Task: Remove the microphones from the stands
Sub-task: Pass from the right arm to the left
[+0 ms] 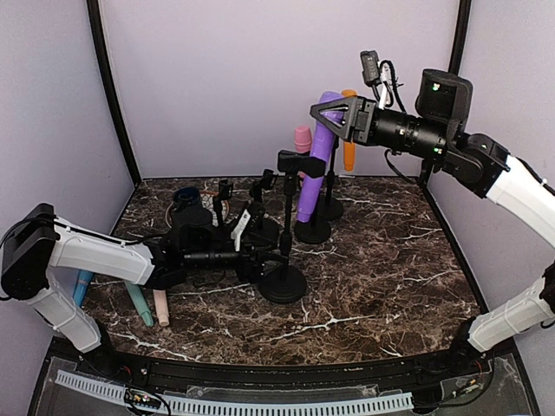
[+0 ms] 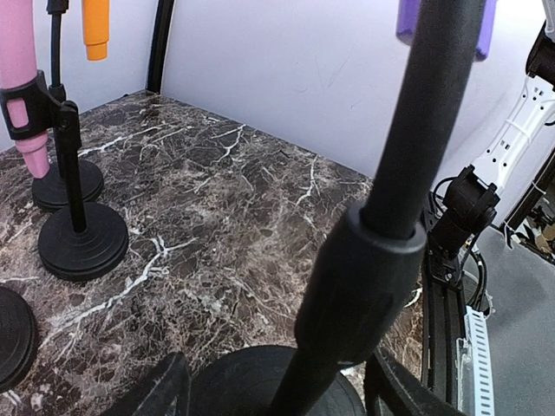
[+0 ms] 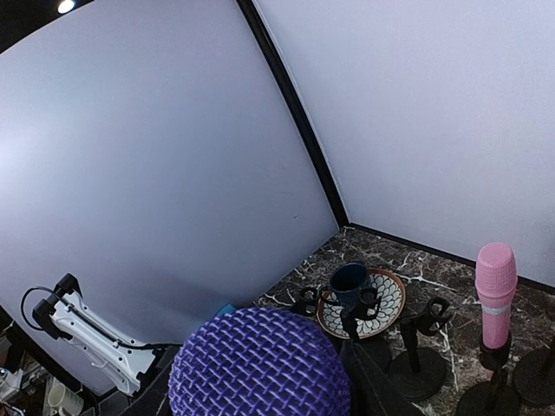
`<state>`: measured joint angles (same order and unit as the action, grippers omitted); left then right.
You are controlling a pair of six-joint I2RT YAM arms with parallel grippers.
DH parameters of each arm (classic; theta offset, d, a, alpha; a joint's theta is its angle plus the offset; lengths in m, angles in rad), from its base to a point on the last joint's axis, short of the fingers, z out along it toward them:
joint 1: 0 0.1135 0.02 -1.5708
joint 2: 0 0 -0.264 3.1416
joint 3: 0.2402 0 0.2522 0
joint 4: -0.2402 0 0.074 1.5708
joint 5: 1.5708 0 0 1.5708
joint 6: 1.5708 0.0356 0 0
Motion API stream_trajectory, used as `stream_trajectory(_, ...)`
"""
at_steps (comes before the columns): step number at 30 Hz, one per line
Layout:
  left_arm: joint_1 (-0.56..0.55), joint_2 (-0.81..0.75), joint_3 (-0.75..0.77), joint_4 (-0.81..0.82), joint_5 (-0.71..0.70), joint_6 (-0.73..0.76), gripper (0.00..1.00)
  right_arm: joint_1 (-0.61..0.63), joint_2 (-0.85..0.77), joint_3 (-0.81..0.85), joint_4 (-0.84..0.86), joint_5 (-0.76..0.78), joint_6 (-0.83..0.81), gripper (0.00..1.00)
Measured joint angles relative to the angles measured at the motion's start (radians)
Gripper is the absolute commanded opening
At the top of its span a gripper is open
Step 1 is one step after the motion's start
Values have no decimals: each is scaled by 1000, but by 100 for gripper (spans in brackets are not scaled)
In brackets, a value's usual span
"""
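1. We see our right tool [image 1: 323, 111] high above the bench [image 1: 381, 260], clamped on the purple microphone [image 1: 317, 156].
2. Our left tool [image 1: 260, 243] is closing on the near stand [image 1: 284, 251], mid-bench.
3. Farther back stands a pink microphone [image 1: 302, 139].

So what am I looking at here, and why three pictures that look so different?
It's one moment seen by three cameras. The overhead view shows two robot arms bolted at the near edge of a marble-patterned table, each ending in a two-finger gripper. On the table stand several black microphone stands; one carries a pink microphone, another an orange one. The other two pictures come from cameras on the wrists. The left gripper is low around the pole of the nearest stand, which fills its view. The right gripper is up at the head of the purple microphone, whose mesh ball fills its camera. Whether either is clamped tight, I can't tell.
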<state>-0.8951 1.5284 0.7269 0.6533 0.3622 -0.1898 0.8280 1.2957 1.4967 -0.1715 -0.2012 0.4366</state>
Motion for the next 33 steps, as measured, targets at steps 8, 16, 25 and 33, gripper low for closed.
stream_trajectory(8,-19,72,1,14,17,-2,65,0,-2,0,-1,23,20,31)
stream_trajectory(16,-24,97,17,35,13,-4,38,0,-20,0,0,42,33,31)
stream_trajectory(25,-37,112,34,29,9,25,14,0,-23,0,-5,75,31,36)
stream_trajectory(33,-58,55,19,-20,-19,51,0,1,-61,-40,0,152,45,80)
